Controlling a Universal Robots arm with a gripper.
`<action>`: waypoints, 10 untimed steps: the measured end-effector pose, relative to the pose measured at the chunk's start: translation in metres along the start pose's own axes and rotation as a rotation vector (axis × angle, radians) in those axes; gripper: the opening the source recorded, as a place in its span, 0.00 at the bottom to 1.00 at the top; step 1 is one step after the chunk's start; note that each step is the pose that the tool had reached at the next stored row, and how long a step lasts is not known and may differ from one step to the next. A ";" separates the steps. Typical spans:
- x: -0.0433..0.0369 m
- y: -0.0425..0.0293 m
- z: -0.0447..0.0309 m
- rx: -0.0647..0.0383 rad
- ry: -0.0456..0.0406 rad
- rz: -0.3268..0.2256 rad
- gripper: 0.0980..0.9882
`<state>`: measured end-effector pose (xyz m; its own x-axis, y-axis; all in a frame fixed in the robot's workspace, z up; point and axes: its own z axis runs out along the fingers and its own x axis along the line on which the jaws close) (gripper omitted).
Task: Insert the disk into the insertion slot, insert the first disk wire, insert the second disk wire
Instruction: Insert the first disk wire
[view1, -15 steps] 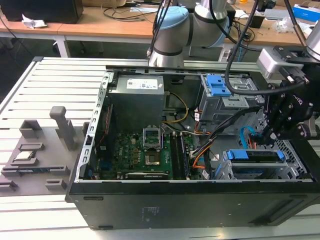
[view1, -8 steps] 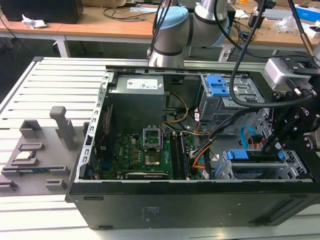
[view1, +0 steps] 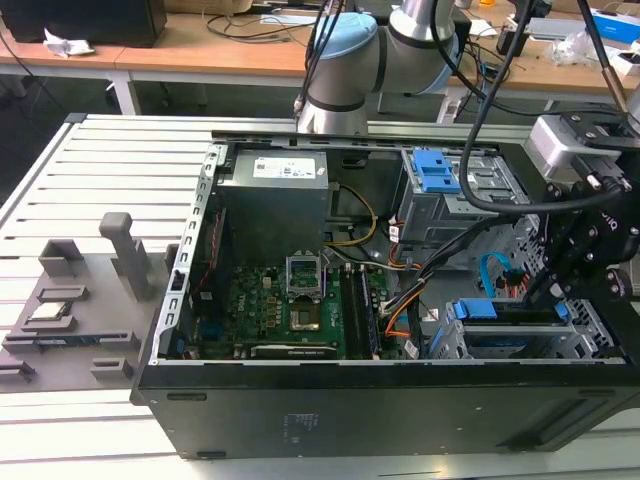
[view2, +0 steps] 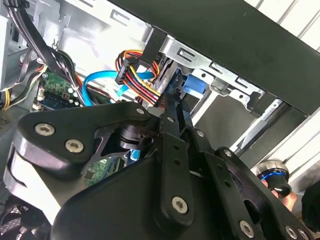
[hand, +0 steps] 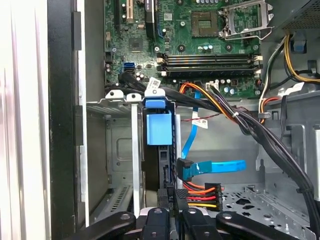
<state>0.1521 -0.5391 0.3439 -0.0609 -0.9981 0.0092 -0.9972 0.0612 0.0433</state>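
Toward the exterior view's right, the jaws are squeezing a black plug (hand: 167, 193) with colourful wires (hand: 202, 195), just beside the disk (hand: 159, 128).

surface: pale slatted table (view1: 90, 170) | behind: wooden desks (view1: 190, 55) (strewn with cables (view1: 245, 25))

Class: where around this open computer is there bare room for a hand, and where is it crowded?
Free: the slatted table bordered by the grey fixtures and the case. Crowded: cables by the disk, beside the gripper.
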 end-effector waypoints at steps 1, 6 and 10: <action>0.0000 0.0000 0.0005 0.000 -0.0002 0.001 0.08; -0.0001 -0.0004 0.0038 0.000 -0.0002 0.001 0.08; -0.0001 -0.0011 0.0059 -0.001 0.0002 0.001 0.08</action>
<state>0.1529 -0.5391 0.3379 -0.0623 -0.9980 0.0095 -0.9971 0.0627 0.0438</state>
